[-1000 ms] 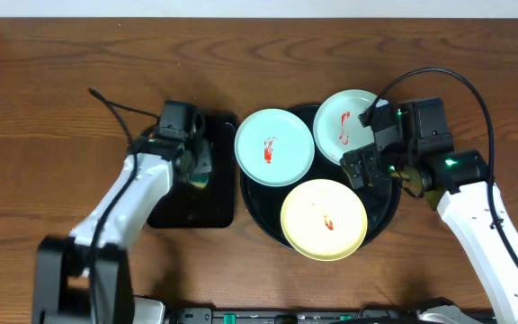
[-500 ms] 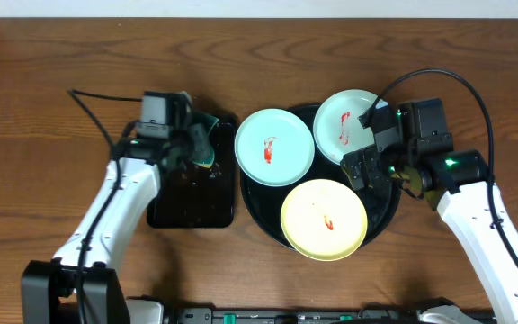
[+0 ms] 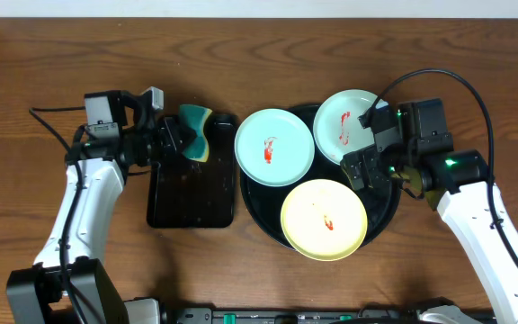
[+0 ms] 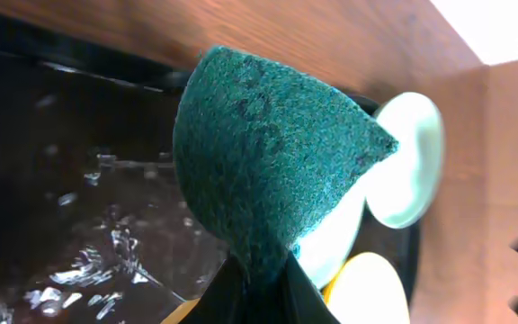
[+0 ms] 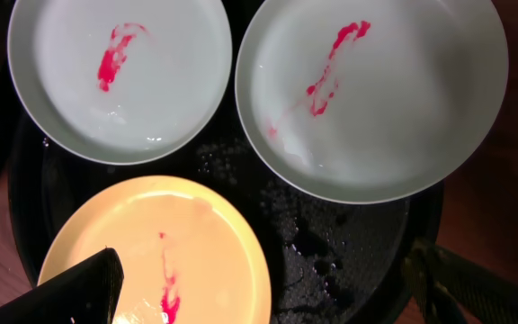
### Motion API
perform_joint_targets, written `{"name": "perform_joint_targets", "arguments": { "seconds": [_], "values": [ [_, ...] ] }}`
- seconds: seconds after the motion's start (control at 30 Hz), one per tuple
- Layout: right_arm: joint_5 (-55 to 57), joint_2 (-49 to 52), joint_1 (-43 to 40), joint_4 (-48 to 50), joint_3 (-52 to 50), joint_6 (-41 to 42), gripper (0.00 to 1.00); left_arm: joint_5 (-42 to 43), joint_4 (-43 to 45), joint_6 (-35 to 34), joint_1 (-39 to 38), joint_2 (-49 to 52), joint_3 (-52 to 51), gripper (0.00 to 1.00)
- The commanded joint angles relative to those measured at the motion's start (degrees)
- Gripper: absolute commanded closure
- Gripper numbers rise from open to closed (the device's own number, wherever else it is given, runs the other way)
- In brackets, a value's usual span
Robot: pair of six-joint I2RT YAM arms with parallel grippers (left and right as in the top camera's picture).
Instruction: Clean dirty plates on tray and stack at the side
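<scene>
Three plates lie on the round black tray [image 3: 390,212], each with a red smear: a mint one [image 3: 274,147] at the left, a mint one [image 3: 349,121] at the back, a yellow one [image 3: 324,219] at the front. My left gripper [image 3: 180,142] is shut on a green sponge [image 3: 196,144] over the far end of the rectangular tray. In the left wrist view the sponge [image 4: 268,171] fills the middle, pinched by the gripper [image 4: 259,288]. My right gripper [image 3: 367,166] hangs open and empty over the round tray, the plates [image 5: 371,94] below the gripper [image 5: 268,301].
A small rectangular black tray [image 3: 192,198], wet inside [image 4: 79,198], lies left of the round tray. Bare brown wood table [image 3: 52,72] lies all round. Cables run from both arms. The round tray's floor [image 5: 349,243] holds water drops.
My left arm has swung out to the left and lifted the sponge from the rectangular tray's middle to its far end. The right arm and the plates have not moved.
</scene>
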Motion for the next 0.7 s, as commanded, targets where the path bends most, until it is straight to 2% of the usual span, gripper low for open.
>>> {"name": "perform_joint_targets", "arguments": {
  "seconds": [0.0, 0.67],
  "values": [
    [-0.7, 0.2, 0.26, -0.66, 0.9, 0.85, 0.01, 6.34, 0.26, 2.47, 0.76, -1.49, 1.05, 0.93],
    [-0.7, 0.2, 0.26, -2.49, 0.9, 0.85, 0.01, 7.54, 0.35, 2.73, 0.83, -1.49, 1.05, 0.93]
  ]
}}
